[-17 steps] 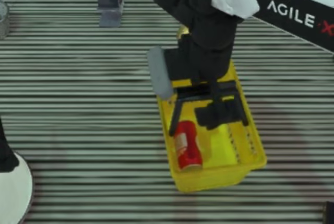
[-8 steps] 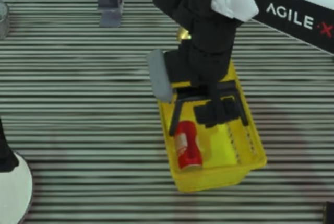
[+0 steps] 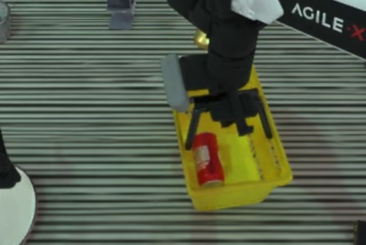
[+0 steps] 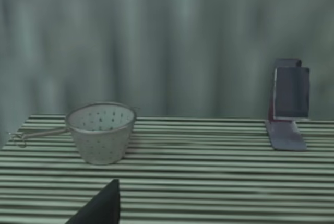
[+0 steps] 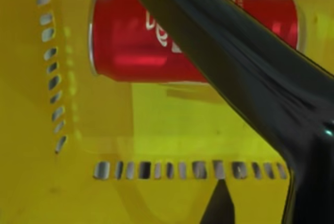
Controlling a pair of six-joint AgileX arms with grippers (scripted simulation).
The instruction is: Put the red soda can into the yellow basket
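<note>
Lying on its side inside the yellow basket (image 3: pixel 273 168), the red soda can (image 3: pixel 207 159) sits released beneath the right gripper (image 3: pixel 235 116), whose fingers are spread and empty, while the left arm stays parked at the table's left edge.

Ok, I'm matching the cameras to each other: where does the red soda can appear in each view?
Top view: red soda can lies on its side inside the yellow basket, by its left wall.
Left wrist view: not in it.
Right wrist view: red soda can on the basket floor, partly behind a black basket handle.
Shared landmark: the yellow basket.
</note>
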